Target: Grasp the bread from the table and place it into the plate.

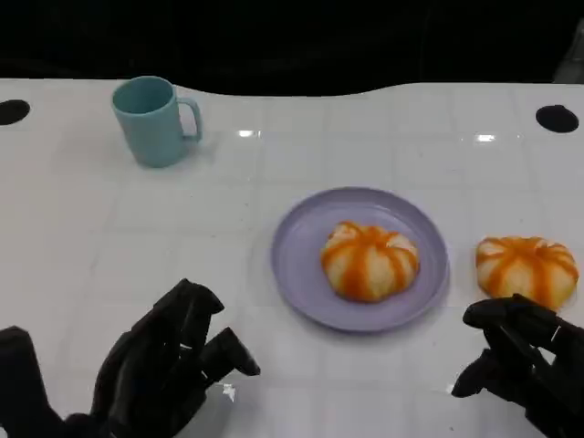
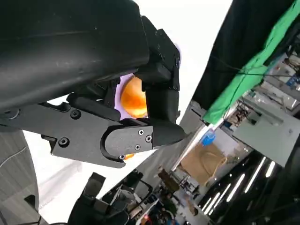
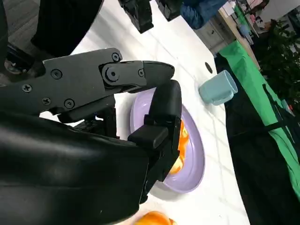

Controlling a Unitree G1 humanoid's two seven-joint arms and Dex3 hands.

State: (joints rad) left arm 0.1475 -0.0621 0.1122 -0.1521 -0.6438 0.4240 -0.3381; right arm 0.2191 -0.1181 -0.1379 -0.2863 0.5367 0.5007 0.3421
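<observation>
1. White table (image 1: 137, 237), its far edge running along the top against a dark background, with a black round hole near each far corner.
2. Teal mug (image 1: 151, 120) sits far left, handle pointing right, well apart from everything else.
3. Plenty of bare table between the mug and the lilac plate (image 1: 301, 274), and again between the plate and the left hand.
4. The plate sits centre, already carrying one orange-striped bun (image 1: 369, 260) slightly right of its middle.
5. The bread (image 1: 526, 268) to be picked lies on the table just right of the plate, apart from its rim, close to the picture's right edge.
6. That bread is round and domed, so no long axis to call; its stripes fan out from the top, which faces up.
7. Right hand (image 1: 520, 351) hovers just near side of the bread, fingers curled loosely apart, holding nothing.
8. Left hand (image 1: 169, 360) low at the near left, fingers bent but separated, nothing held.
</observation>
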